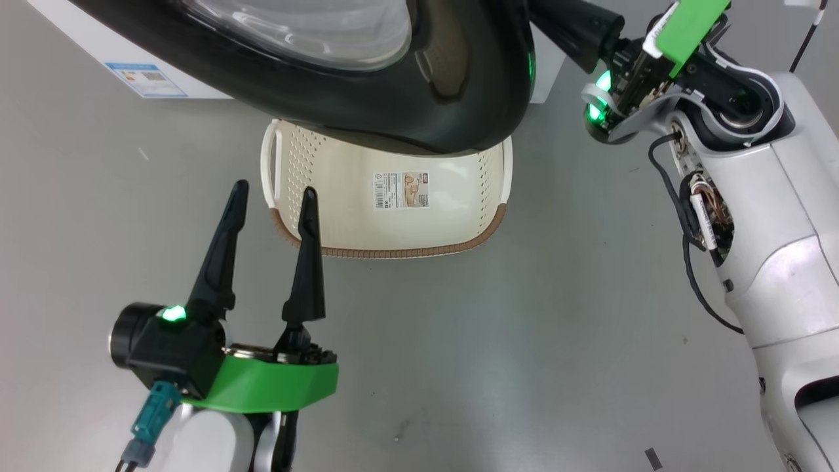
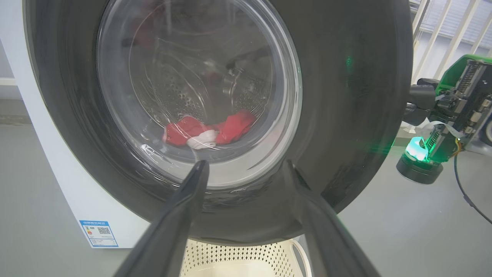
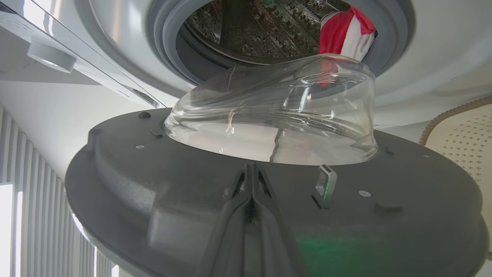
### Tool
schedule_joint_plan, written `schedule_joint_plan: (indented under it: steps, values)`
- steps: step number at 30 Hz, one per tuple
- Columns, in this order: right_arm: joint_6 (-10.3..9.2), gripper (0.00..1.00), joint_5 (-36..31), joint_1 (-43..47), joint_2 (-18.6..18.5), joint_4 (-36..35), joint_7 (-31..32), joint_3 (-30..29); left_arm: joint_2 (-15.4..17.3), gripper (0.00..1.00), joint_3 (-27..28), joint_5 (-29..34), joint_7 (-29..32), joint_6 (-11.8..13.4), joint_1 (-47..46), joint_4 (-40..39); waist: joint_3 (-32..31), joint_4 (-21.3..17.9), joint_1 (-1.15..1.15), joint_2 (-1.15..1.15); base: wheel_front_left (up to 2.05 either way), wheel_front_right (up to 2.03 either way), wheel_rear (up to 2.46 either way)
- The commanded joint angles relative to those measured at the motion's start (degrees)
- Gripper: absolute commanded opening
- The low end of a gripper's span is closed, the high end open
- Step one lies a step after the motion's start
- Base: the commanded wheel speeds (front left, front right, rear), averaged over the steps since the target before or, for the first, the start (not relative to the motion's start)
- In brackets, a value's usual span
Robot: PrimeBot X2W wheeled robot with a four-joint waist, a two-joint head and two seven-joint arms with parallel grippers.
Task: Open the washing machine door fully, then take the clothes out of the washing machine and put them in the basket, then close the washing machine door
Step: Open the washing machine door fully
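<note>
The washing machine door (image 1: 406, 98) stands partly open, its black rim hanging over the basket (image 1: 393, 223). Through its glass window (image 2: 200, 88) the red and white clothes (image 2: 209, 130) lie in the steel drum. My left gripper (image 1: 274, 190) is open in front of the door, holding nothing, its fingers (image 2: 184, 207) pointing at the rim's lower part. My right gripper (image 3: 251, 166) is shut, tips resting on the door's grey inner face (image 3: 153, 200) just below the glass bowl (image 3: 276, 115). The clothes (image 3: 344, 32) also show in the washing machine (image 3: 423, 77) opening.
The white machine body (image 2: 57, 173) carries a blue sticker (image 2: 99, 232). A metal latch hook (image 3: 324, 184) sticks up from the door's inner face beside my right fingers. My right arm (image 1: 754, 196) fills the right side. Grey floor (image 1: 491, 360) lies before the basket.
</note>
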Motion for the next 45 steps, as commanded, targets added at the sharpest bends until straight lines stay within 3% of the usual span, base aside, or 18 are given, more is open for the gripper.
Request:
schedule_joint_plan:
  steps: [1, 12, 45]
  values:
    - [0.29, 0.00, 1.02, 1.42, 1.05, -1.78, 0.47, 0.75, 0.68, 1.00, 1.68, 0.44, -0.45, 0.27, -0.46, -1.34, -0.24, -0.05, 0.00, 0.00, 0.00, 0.00, 0.00]
    - [0.29, 0.00, 2.63, 6.53, 0.88, -3.45, 1.21, 2.78, 0.68, 1.00, 1.86, 0.25, -0.45, 0.55, 0.01, -0.71, -3.18, 0.66, 0.00, 0.00, 0.00, 0.00, 0.00]
    - [0.29, 0.00, 6.73, 18.98, 0.58, -6.21, -0.53, 9.95, 0.68, 1.00, 2.63, -1.64, -0.45, 0.54, 6.97, -0.08, -14.31, 8.10, 0.00, 0.00, 0.00, 0.00, 0.00]
